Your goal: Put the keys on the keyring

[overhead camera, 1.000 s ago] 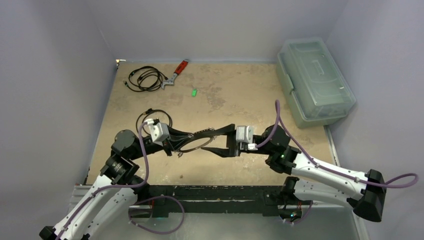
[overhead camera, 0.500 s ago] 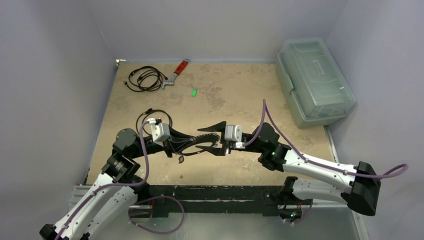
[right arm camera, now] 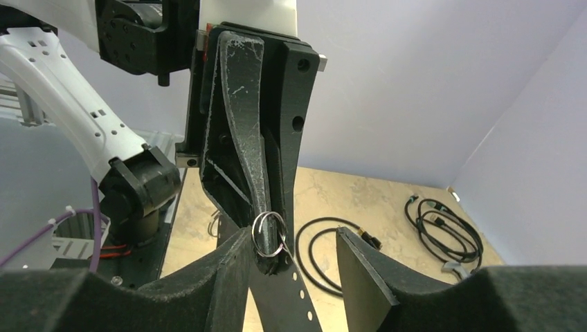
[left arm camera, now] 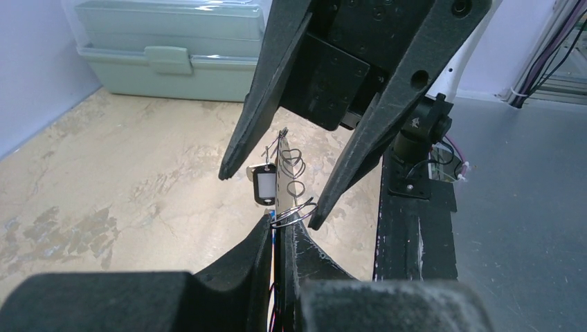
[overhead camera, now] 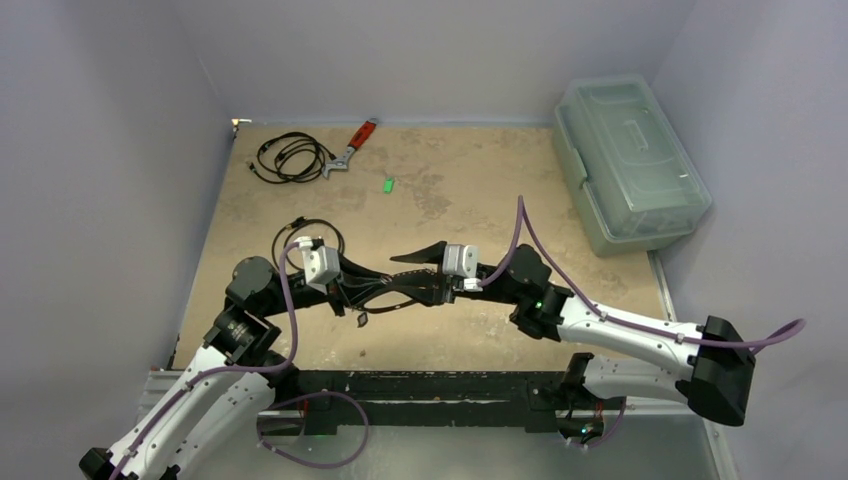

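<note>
Left gripper point(left arm camera: 279, 223) is pinching the keyring point(left arm camera: 278, 166) carrying one dark-tagged key point(left arm camera: 264, 184), right gripper point(right arm camera: 292, 234) is gaping empty, green key point(overhead camera: 387, 184) is lying loose at their twelve o'clock.

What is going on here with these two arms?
The left gripper is shut on the keyring, held edge-on, with a dark-tagged key hanging beside it. The right gripper is open, straddling the left one's tips. A green key lies far off on the table, not yet on the ring.

Robotics lab cell: bare lilac walls point(overhead camera: 430, 50), scuffed tan table point(overhead camera: 480, 170), two robot arms point(overhead camera: 620, 332).
</note>
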{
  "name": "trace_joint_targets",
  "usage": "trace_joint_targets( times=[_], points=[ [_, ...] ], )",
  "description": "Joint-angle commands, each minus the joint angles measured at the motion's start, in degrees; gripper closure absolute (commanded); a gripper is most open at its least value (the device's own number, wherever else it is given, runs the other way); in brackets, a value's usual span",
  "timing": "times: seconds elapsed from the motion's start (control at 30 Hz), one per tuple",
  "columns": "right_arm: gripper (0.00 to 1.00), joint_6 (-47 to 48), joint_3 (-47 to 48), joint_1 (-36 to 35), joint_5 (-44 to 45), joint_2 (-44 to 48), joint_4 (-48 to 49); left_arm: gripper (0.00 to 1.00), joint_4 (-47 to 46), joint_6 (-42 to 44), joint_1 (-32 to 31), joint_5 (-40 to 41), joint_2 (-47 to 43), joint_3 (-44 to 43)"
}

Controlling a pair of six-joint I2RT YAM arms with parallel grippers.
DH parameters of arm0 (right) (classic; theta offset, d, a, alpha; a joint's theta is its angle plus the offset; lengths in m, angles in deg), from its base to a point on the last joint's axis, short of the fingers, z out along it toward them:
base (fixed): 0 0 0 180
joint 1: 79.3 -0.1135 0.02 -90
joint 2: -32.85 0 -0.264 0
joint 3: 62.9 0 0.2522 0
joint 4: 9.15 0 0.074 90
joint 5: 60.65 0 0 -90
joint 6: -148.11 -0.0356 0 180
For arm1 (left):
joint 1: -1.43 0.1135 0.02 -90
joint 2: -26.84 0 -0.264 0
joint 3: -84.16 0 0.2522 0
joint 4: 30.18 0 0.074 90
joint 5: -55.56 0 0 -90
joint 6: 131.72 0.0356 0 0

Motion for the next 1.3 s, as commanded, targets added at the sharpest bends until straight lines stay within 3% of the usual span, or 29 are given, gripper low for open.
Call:
trace_joint_targets(
  times=[0.0,0.27,0.7,0.87,0.93,1.17,1.27],
  points=[
    [0.52,-0.94,2.28,-0.28,1.4,-0.45,2.63,1.0,-3.91,-0.86,0.39,-1.57,-0.2,-0.36],
    [0.83,-1.04,2.25,-0.28,1.29,0.44,1.05,1.0,-4.08,-0.86,0.44,-2.16,-0.29,-0.27],
    [1.0,-3.12,5.35,-0.28,3.69,0.36,-4.46,1.0,-3.84,-0.33,0.39,-2.07,-0.2,-0.16],
    [1.0,-6.55,9.38,-0.28,3.32,-0.47,-10.84,1.0,-3.68,-0.12,0.4,-1.98,0.01,-0.03],
    [1.0,-6.43,11.17,-0.28,3.19,-1.3,-13.76,0.95,-3.58,0.11,0.39,-1.99,0.34,-0.03],
    [1.0,-8.9,14.05,-0.28,2.09,-2.11,-17.58,0.57,-2.12,0.87,0.4,0.63,0.54,-0.27],
    [1.0,-9.77,14.62,-0.28,2.24,-1.73,-18.29,0.52,-1.57,1.39,0.39,1.83,0.16,-0.23]
  ],
)
